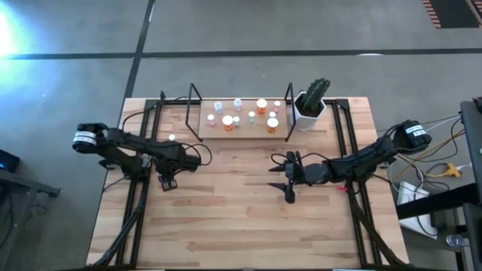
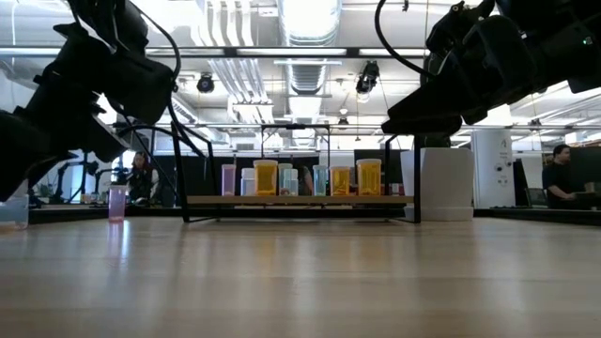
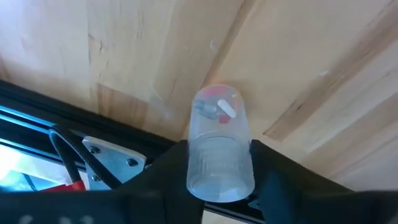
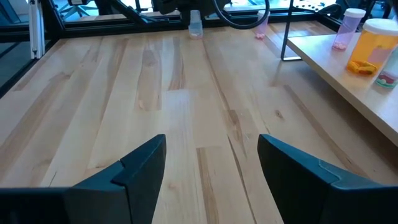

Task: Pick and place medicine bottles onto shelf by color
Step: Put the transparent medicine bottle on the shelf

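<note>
Pale butcher-block wood makes up the surface (image 1: 226,218), and at its far edge stands the shelf (image 1: 242,129), a low light-wood board between thin black uprights, carrying a loose group of white-capped medicine bottles (image 1: 261,106) in orange, pink and blue. In the low view they stand upright in a row on the board, the orange ones tallest. A white square pot with a green cactus (image 1: 312,100) stands just beside the shelf's right end. One small pink bottle (image 2: 117,202) stands alone on the surface, left of the shelf and near the left arm. The left claw (image 1: 167,181) hangs over the left part of the surface, and its wrist view shows it pinching a clear bottle (image 3: 219,146) with a red and white pill inside, the dark fingers (image 3: 283,177) pressed against both sides of it. The right claw (image 4: 211,165) hovers above bare wood right of centre, in front of the shelf, its two fingers spread wide apart with nothing between them.
</note>
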Robot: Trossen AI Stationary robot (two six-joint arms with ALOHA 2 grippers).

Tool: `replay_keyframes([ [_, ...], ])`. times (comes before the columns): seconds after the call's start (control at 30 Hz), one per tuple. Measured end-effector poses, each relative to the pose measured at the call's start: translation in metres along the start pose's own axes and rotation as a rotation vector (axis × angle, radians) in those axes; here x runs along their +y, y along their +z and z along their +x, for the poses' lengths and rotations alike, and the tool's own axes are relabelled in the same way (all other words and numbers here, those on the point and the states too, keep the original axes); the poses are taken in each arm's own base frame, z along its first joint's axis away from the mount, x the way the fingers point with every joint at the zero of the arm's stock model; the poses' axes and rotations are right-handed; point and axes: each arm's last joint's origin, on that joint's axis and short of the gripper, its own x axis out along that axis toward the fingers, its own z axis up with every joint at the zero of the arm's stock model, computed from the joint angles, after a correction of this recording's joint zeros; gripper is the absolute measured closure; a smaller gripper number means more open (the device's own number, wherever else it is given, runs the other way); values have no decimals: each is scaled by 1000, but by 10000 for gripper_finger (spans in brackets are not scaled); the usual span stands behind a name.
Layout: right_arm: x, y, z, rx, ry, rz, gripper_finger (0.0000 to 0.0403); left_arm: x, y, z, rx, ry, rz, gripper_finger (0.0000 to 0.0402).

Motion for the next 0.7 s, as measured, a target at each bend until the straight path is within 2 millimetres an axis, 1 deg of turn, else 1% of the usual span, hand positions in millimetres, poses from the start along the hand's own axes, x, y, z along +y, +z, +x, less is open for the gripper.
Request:
replay_keyframes([
  [0.07, 0, 0, 0, 0, 0, 0, 158, 0, 0, -1, 0, -4, -1, 277],
  [0.13, 0, 0, 0, 0, 0, 0, 158, -1, 1, -2, -2, -14, -1, 282],
  [0.23, 0, 0, 0, 0, 0, 0, 158, -3, 3, -8, -16, -55, -6, 278],
  [0.33, 0, 0, 0, 0, 0, 0, 158, -6, 6, -19, -31, -119, -27, 272],
  [0.47, 0, 0, 0, -1, 0, 0, 158, -10, 11, -40, -73, -211, -59, 271],
  [0.53, 0, 0, 0, -1, 0, 0, 158, -14, 13, -52, -104, -254, -47, 271],
  [0.7, 0, 0, 0, -1, 0, 0, 158, -28, 20, -92, -203, -336, 8, 271],
])
